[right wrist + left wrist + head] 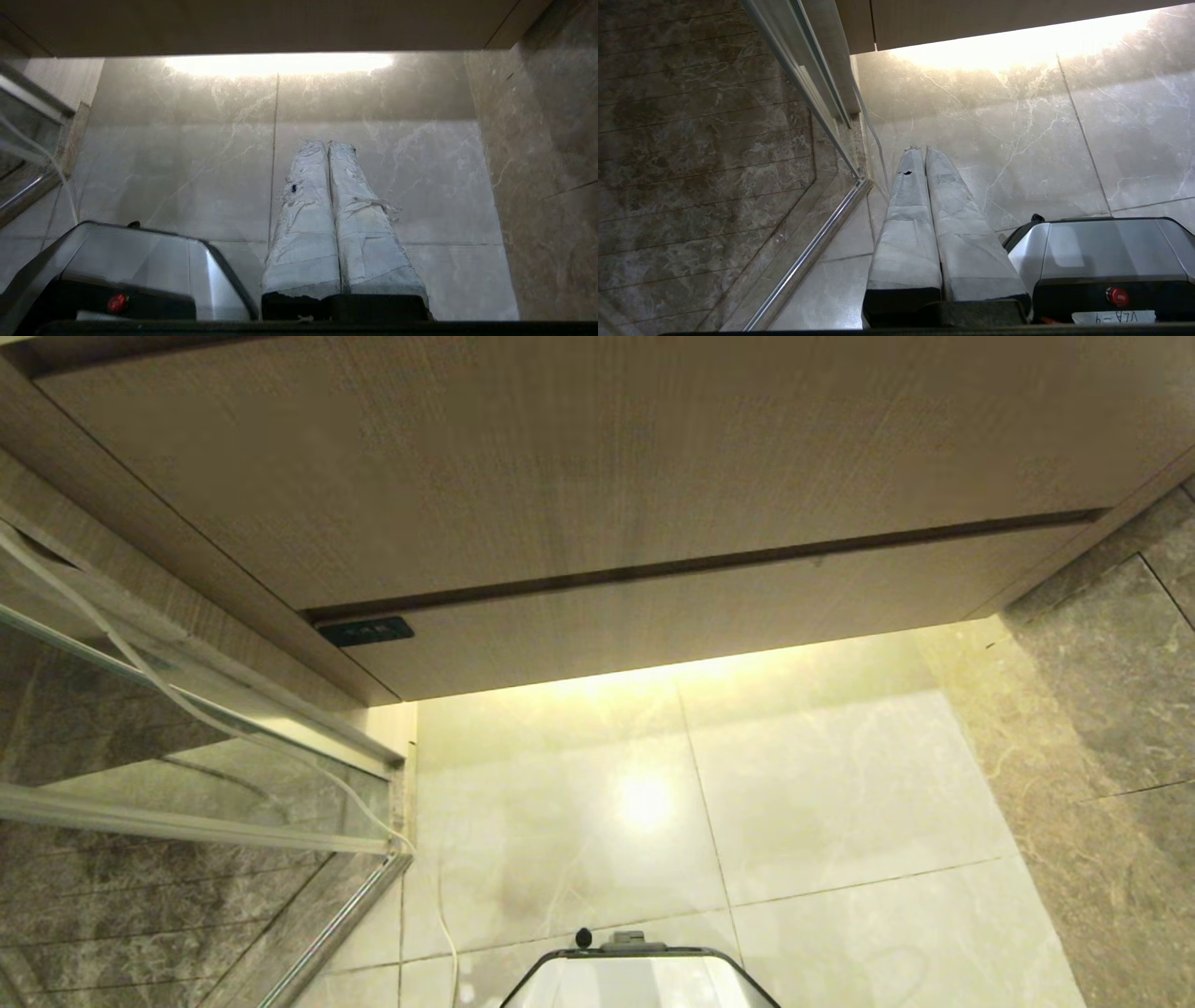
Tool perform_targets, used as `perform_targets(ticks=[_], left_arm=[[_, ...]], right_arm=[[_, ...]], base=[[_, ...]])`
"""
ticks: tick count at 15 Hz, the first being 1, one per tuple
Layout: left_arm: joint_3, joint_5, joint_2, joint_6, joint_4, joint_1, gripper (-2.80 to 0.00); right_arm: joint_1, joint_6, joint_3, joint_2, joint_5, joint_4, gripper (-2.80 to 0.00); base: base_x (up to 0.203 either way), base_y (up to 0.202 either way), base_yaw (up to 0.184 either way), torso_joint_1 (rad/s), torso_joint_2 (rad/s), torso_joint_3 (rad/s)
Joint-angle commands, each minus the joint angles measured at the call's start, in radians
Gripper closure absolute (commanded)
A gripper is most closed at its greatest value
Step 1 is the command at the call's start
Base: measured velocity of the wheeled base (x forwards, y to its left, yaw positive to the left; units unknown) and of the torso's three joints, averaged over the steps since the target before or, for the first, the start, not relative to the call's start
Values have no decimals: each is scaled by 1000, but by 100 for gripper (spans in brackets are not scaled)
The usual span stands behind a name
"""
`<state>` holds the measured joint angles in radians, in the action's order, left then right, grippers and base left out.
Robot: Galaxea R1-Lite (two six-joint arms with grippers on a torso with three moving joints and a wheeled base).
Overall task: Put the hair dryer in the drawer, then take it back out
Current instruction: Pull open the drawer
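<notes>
Head view shows the drawer (597, 476) closed above and ahead of both low-hanging arms, hair dryer unseen, while the right end effector (329, 144) and left end effector (923, 150) are pressed together, empty.

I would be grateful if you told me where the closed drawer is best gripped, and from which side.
Probably its lower edge. The drawer has a flat front with no handle, so the only purchase on show is the dark gap running beneath it. Come from below, near the middle of the width, hook up behind that edge and pull straight outwards.
</notes>
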<state>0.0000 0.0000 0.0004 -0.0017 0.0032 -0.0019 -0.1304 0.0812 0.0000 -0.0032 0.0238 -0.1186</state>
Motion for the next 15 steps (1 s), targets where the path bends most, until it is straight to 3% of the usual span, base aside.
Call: perform_targets(ticks=[1,15], left_arm=[[1,0,0,0,0,0,0],[1,0,0,0,0,0,0]], right_arm=[[-14,9,40,-37,2,5,0],[-14,-8,40,-37,-1,5,0]], base=[[0,0,0,0,0,0],[0,0,0,0,0,0]])
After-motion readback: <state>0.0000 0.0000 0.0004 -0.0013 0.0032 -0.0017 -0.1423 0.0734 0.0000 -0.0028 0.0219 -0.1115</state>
